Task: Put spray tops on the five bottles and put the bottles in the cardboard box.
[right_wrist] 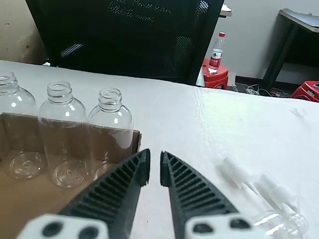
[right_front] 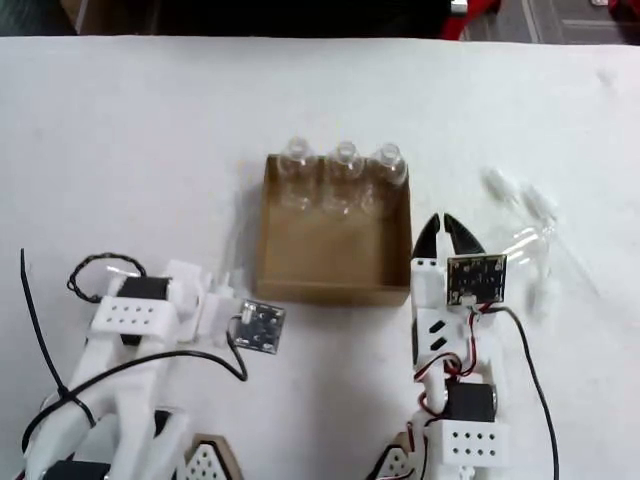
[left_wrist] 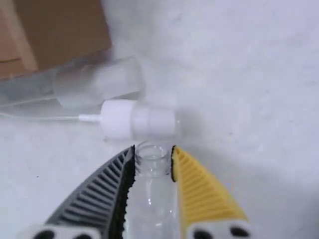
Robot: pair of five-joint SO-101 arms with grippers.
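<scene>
Three clear bottles [right_front: 343, 175] without tops stand along the far wall of the cardboard box [right_front: 300, 255]; in the right wrist view they [right_wrist: 62, 129] rise from the box [right_wrist: 25, 209]. My left gripper [left_wrist: 153, 162] is shut on the neck of another clear bottle [left_wrist: 152, 199], just left of the box [left_wrist: 55, 35]. A white spray top [left_wrist: 134, 120] with its tube lies right in front of that neck. My right gripper [right_front: 444, 222] hangs by the box's right wall, open by a narrow slit [right_wrist: 154, 168] and holding nothing.
Right of the box lie loose white spray tops [right_front: 515, 190] [right_wrist: 238, 172] and a clear bottle on its side [right_front: 530, 245] [right_wrist: 279, 221]. Another spray top [left_wrist: 99, 82] lies beside the box in the left wrist view. A black chair [right_wrist: 124, 35] stands beyond the table's far edge.
</scene>
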